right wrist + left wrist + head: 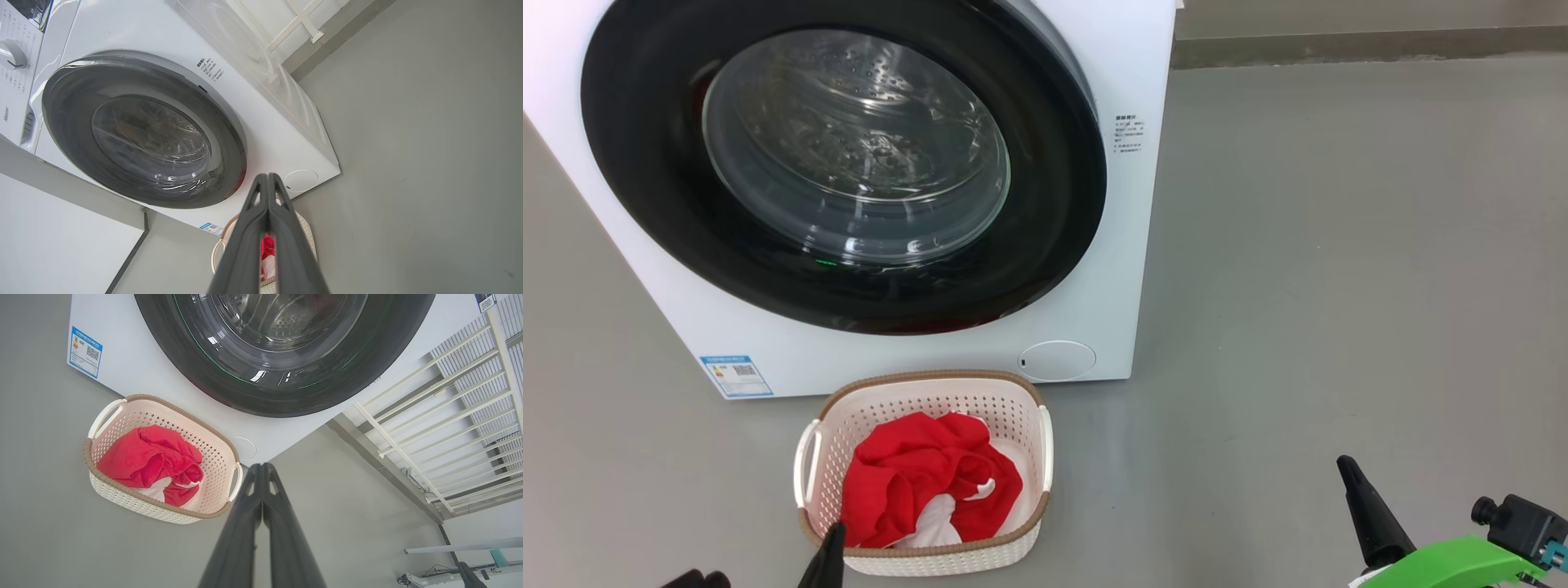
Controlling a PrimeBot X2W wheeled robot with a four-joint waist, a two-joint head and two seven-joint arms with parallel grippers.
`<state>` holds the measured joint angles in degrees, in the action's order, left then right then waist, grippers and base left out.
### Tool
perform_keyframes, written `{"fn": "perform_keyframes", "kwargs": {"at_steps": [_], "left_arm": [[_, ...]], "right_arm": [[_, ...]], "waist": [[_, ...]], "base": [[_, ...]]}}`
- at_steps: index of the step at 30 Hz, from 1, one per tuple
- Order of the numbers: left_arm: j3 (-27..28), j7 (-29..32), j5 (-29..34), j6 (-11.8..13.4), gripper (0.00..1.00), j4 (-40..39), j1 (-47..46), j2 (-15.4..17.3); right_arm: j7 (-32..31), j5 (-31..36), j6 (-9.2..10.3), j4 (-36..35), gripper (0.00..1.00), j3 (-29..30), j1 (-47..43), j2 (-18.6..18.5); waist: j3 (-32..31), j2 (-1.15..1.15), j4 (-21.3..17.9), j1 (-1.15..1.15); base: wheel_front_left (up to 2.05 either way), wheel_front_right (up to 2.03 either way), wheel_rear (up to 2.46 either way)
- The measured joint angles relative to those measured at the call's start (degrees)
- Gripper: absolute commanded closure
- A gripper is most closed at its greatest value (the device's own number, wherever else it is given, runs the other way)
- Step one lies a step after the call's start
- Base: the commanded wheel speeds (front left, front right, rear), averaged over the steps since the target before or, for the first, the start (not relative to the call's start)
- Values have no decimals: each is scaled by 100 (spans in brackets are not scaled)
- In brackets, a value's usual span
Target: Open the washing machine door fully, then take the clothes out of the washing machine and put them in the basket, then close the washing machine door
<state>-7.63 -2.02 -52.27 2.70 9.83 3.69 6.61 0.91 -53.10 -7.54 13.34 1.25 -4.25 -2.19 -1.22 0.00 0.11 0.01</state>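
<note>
Both the left gripper (261,466) and right gripper (267,176) are clenched empty, and the clothes (923,478) lie in the basket (931,379) at 6 o'clock below the washing machine door (1049,204), which may be unlatched at its 3 o'clock edge and swing open.

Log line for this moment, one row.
door closed | clothes in basket | left gripper jaws shut, empty | right gripper jaws shut, empty
</note>
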Motion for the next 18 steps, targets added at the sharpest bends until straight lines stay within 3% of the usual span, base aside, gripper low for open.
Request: {"fn": "perform_keyframes", "kwargs": {"at_steps": [18], "left_arm": [[269, 193, -1095, -278, 100, 144, -188, -79]], "right_arm": [[-153, -1073, 0, 54, 100, 135, 160, -26]], "waist": [[38, 0, -3, 0]], "base": [[0, 0, 0]]}}
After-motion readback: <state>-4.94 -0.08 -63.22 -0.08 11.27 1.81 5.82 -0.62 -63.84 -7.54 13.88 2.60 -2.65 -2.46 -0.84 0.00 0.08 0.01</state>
